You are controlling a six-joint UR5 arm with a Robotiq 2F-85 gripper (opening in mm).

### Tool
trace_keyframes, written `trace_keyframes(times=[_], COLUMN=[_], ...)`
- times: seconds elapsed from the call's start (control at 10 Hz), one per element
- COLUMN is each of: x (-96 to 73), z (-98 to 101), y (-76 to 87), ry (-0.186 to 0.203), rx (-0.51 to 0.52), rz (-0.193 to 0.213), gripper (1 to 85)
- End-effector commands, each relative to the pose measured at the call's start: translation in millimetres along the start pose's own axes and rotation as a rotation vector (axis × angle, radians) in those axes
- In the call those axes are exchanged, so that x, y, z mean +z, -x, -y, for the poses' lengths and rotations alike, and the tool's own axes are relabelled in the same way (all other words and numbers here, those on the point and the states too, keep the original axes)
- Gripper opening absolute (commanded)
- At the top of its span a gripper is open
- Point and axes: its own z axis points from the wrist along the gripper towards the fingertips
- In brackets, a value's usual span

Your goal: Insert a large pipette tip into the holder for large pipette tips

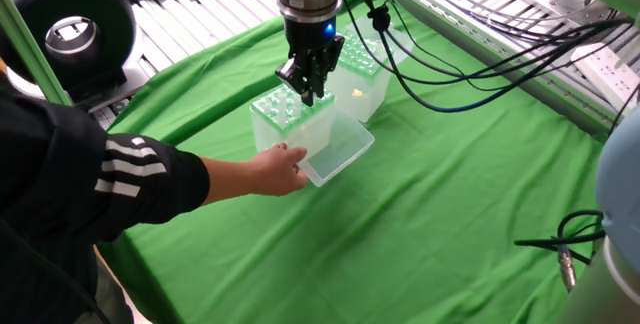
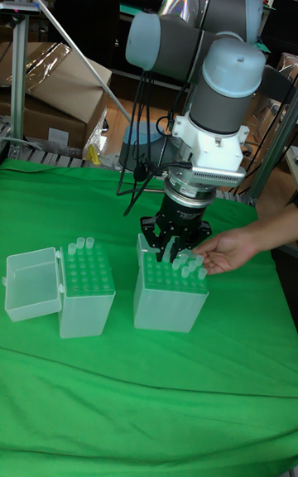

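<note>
The holder for large pipette tips [image 1: 285, 122] is the nearer translucent box with a green hole-grid top, and its clear lid [image 1: 340, 146] lies open beside it. In the tall fixed view the holder [image 2: 170, 299] is the right-hand box, with a few tips standing at its far corner. My gripper [image 1: 311, 94] [image 2: 171, 256] hangs straight down over the top plate. Its fingers are closed on a large pipette tip [image 1: 309, 99] that shows only faintly, with its lower end at the holes. A person's hand [image 1: 278, 168] [image 2: 222, 252] steadies the holder's side.
A second tip box [image 1: 357, 67] [image 2: 88, 288] stands close beside the holder, with its lid [image 2: 33, 282] open. The person's black sleeve [image 1: 120, 179] reaches in from the left. Black cables [image 1: 450, 74] arc above the green cloth [image 1: 420, 214]. The metal table frame [image 1: 480, 34] runs along the back.
</note>
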Motion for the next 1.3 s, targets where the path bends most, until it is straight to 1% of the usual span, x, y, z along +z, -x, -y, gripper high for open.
trace_keyframes(times=[0.0,0.1,0.2,0.3,0.4,0.5,0.6,0.7,0.8,0.9,1.0,1.2], x=[1.8,0.7,-2.0,-4.3,-4.5,-5.4,-10.3,-19.3,-34.3,-50.8,-64.4,-91.4], z=[-8.4,-9.6,-7.9,-8.3,-8.6,-5.0,-1.3,-0.1,0.8,-1.5,-4.9,-2.3], y=[1.8,0.4,-2.7,-3.0,-2.7,-4.1,-6.9,-9.0,-13.7,-17.5,-20.6,-27.4], ry=[0.008,0.002,-0.020,-0.028,-0.026,-0.039,-0.050,-0.052,-0.058,-0.053,-0.049,-0.050], rx=[0.020,0.037,0.064,0.074,0.075,0.078,0.080,0.076,0.074,0.075,0.076,0.053], rz=[0.008,0.001,-0.013,-0.016,-0.016,-0.022,-0.036,-0.049,-0.071,-0.086,-0.098,-0.122], gripper=[27.3,20.0,12.0,6.0,6.0,3.7,1.7,1.7,1.0,1.0,1.0,1.0])
